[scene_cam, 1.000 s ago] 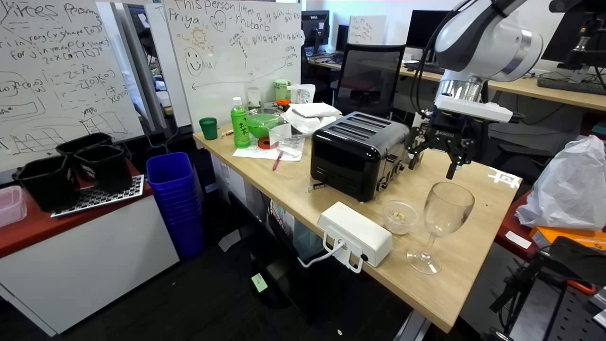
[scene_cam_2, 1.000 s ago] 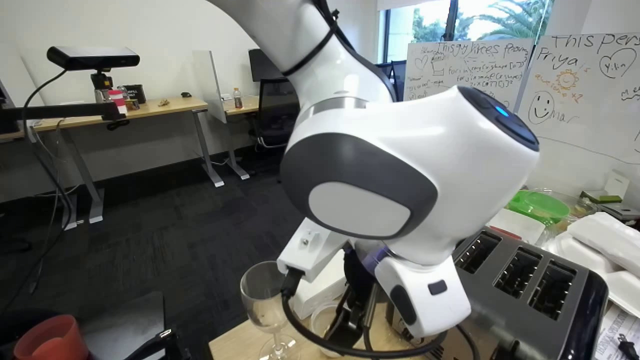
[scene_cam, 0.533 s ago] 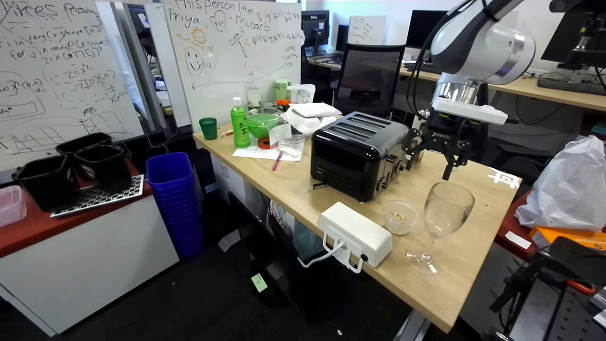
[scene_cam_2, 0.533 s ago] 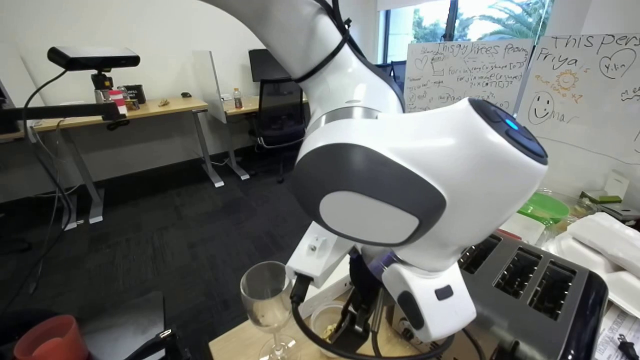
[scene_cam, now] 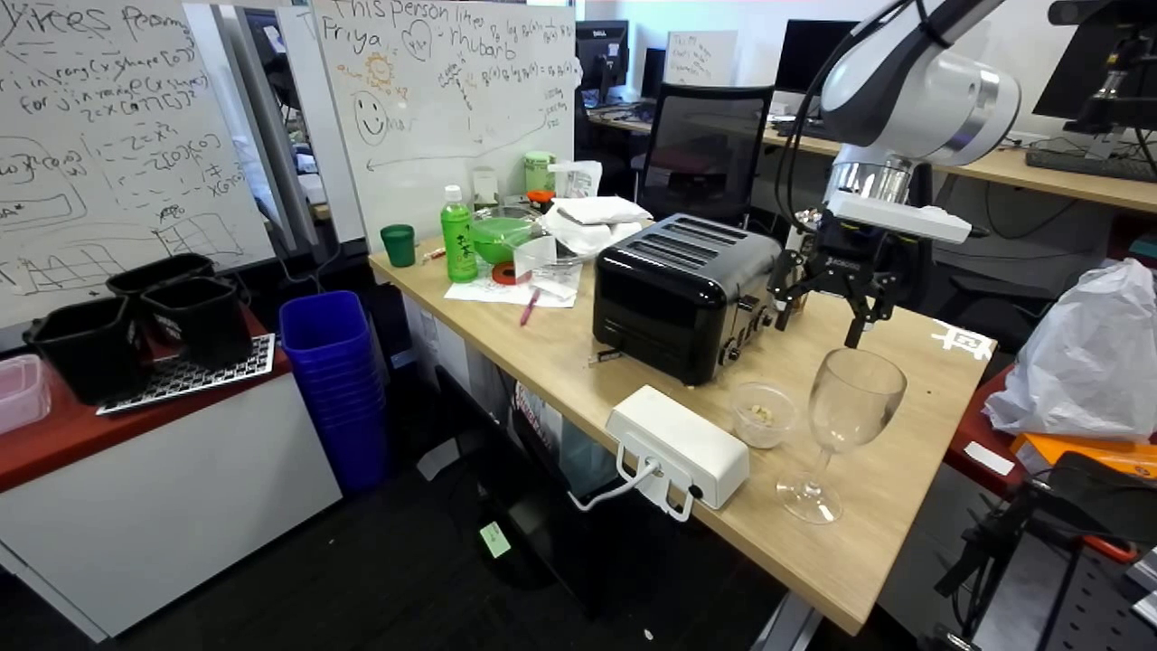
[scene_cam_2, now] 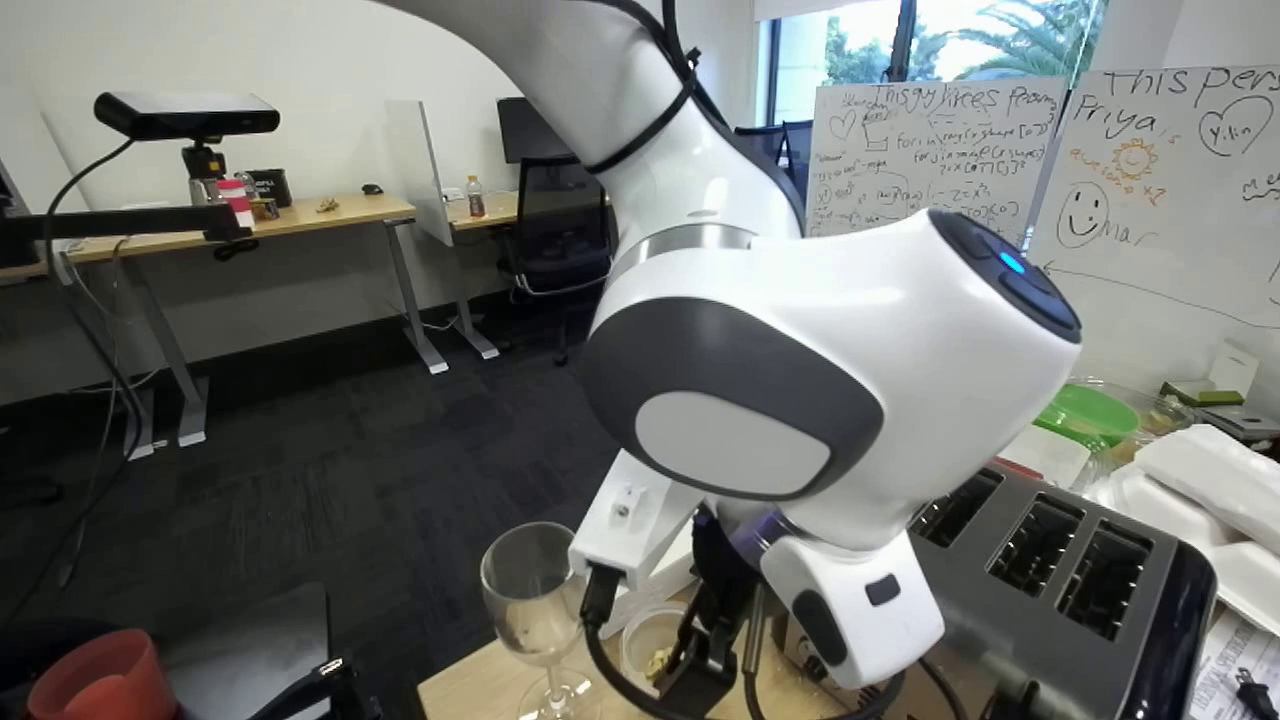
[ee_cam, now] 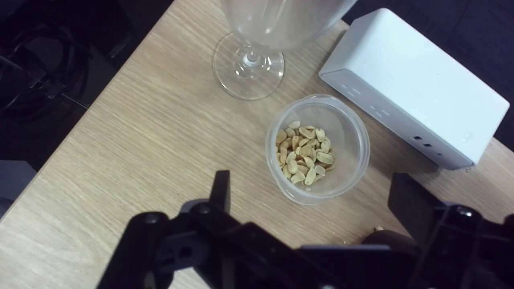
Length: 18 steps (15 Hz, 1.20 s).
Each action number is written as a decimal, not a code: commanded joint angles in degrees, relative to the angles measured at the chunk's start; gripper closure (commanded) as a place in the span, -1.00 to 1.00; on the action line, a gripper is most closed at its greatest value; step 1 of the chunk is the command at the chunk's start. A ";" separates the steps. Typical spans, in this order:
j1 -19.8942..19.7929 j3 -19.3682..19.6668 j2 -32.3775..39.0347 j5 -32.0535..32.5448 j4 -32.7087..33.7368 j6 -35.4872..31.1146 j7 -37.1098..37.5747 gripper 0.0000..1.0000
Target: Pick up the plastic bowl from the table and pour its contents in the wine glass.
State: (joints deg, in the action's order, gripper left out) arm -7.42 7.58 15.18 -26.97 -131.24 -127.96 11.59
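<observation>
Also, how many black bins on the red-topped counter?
3, as seen in an exterior view: the front-left bin, the front-right bin and the rear bin, close together on the counter. Any nested inside would be hidden.

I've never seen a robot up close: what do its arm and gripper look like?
The arm is glossy white and rounded, with dark grey panels, a silvery ring and a blue light. A black cable plugs into a white box near its end. The gripper is black and angular, with two jointed fingers and small pale lettering.
</observation>
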 commanded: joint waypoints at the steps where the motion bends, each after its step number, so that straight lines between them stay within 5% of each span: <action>1: -1.25 -1.21 1.48 -0.20 -0.28 -0.56 -7.46 -1.00; 8: -4.88 -3.78 5.62 -3.91 1.85 2.46 -26.20 -1.00; 18: -4.38 -3.71 5.31 -3.38 1.00 0.15 -25.11 -1.00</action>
State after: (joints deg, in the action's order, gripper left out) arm -10.83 4.78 20.29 -29.63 -130.34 -127.19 -12.92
